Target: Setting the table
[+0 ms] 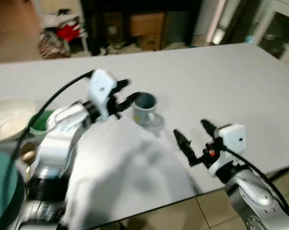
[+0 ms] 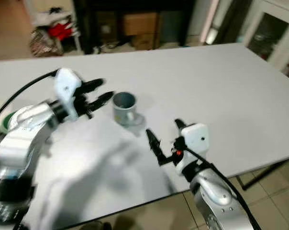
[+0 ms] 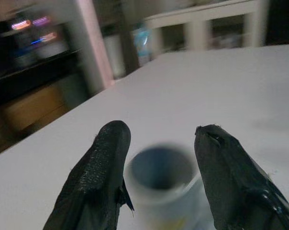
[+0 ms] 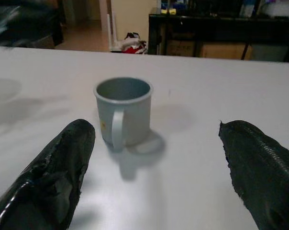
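Observation:
A grey-blue mug point(image 1: 145, 109) stands upright on the white table point(image 1: 221, 81), its handle facing my right arm. My left gripper point(image 1: 127, 92) hovers just to the mug's left, open, its two black fingers apart and clear of the rim; the left wrist view shows the mug point(image 3: 160, 179) between and just beyond the fingertips. My right gripper point(image 1: 193, 137) is open near the table's front edge, a short way from the mug point(image 4: 123, 111), with nothing between its fingers.
At the table's left end sit a white bowl point(image 1: 8, 120), a green cup point(image 1: 40, 122) and a teal plate point(image 1: 1, 184). Behind the table are dark shelves with cardboard boxes point(image 1: 147, 24) and a basket with red cloth point(image 1: 58, 36).

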Available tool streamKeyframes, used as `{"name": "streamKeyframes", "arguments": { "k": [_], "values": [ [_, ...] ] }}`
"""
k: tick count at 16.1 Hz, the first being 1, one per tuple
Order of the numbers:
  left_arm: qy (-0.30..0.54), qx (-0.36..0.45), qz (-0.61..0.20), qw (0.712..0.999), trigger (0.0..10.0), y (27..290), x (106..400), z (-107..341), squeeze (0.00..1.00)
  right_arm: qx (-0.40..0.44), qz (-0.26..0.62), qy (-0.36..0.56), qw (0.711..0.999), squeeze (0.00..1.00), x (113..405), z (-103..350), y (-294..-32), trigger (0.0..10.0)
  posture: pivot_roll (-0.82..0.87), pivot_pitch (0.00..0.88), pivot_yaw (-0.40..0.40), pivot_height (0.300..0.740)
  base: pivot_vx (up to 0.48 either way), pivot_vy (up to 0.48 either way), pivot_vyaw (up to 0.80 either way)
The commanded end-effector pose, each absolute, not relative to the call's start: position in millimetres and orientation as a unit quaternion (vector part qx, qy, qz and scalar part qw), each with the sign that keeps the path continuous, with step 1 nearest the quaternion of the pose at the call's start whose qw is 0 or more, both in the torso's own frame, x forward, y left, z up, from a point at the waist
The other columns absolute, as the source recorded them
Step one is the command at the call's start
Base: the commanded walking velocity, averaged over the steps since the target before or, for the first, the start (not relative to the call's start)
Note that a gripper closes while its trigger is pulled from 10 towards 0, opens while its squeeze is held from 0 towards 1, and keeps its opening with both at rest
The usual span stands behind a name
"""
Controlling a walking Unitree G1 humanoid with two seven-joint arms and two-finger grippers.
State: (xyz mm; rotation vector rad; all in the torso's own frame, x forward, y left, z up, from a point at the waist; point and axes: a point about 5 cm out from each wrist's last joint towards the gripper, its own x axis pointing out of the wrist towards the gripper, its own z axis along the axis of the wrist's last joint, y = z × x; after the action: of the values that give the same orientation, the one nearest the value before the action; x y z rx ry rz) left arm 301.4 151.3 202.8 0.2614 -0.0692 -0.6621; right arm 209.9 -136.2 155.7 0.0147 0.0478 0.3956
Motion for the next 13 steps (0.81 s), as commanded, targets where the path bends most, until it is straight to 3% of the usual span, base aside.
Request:
{"name": "streamKeyframes", "arguments": {
  "k": [1, 5, 8, 13],
  "values": [
    [-0.045, 0.115, -0.277, 0.953, 10.0, 155.6, 292.9, 209.2, 0.38, -0.003, 0.188, 0.017, 0.982, 0.00, 209.0, 156.2, -137.2, 10.0, 0.02, 0.000, -0.024, 0.740, 0.000, 0.000, 0.80],
    [-0.111, 0.064, -0.175, 0.976, 10.0, 155.9, 265.7, 207.5, 0.38, -0.011, 0.163, 0.020, 0.986, 0.00, 207.4, 151.0, -139.3, 10.0, 0.02, 0.000, -0.029, 0.740, 0.000, 0.000, 0.80],
    [-0.084, 0.073, -0.145, 0.983, 10.0, 157.2, 251.6, 191.0, 0.38, -0.011, 0.128, 0.015, 0.992, 0.00, 205.6, 147.3, -142.0, 10.0, 0.03, 0.000, -0.034, 0.740, 0.000, 0.000, 0.80],
    [-0.077, 0.047, -0.104, 0.991, 10.0, 151.2, 244.0, 187.5, 0.38, -0.010, 0.140, -0.003, 0.990, 0.00, 209.9, 152.6, -138.3, 10.0, 0.05, 0.000, -0.058, 0.740, 0.000, 0.000, 0.79]
  ]
}}
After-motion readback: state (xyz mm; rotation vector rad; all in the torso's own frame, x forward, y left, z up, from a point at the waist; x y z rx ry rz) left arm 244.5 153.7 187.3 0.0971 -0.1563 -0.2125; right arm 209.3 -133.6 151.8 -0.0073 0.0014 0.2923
